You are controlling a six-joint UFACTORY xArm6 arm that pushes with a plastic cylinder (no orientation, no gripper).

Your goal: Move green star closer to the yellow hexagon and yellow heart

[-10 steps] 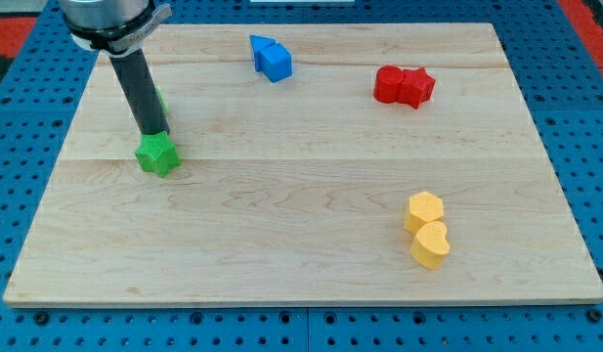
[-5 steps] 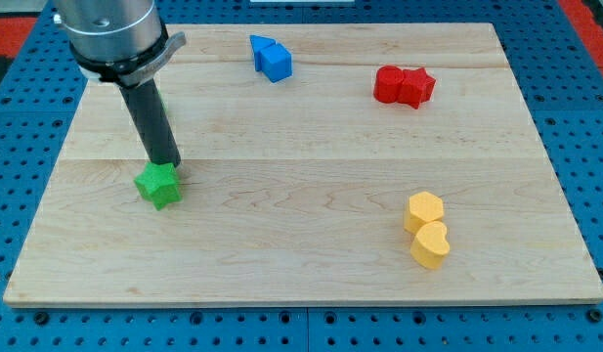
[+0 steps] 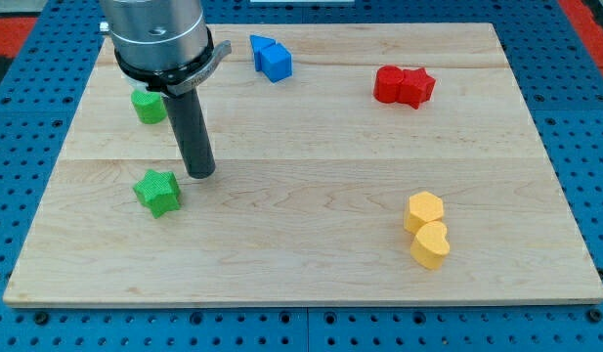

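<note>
The green star (image 3: 158,192) lies on the wooden board (image 3: 311,215) at the view's left, below the middle. My tip (image 3: 201,173) is down on the board just right of and slightly above the star, a small gap apart from it. The yellow hexagon (image 3: 424,210) and the yellow heart (image 3: 431,244) sit touching each other at the view's lower right, far from the star.
A second green block (image 3: 148,105) sits at the upper left, partly behind the arm. Two blue blocks (image 3: 272,58) lie together at the top centre. Two red blocks (image 3: 404,85) lie together at the upper right. A blue pegboard (image 3: 575,59) surrounds the board.
The green star slid a little toward the view's bottom. My tip moved off it to the right, uncovering the second green block at the upper left.
</note>
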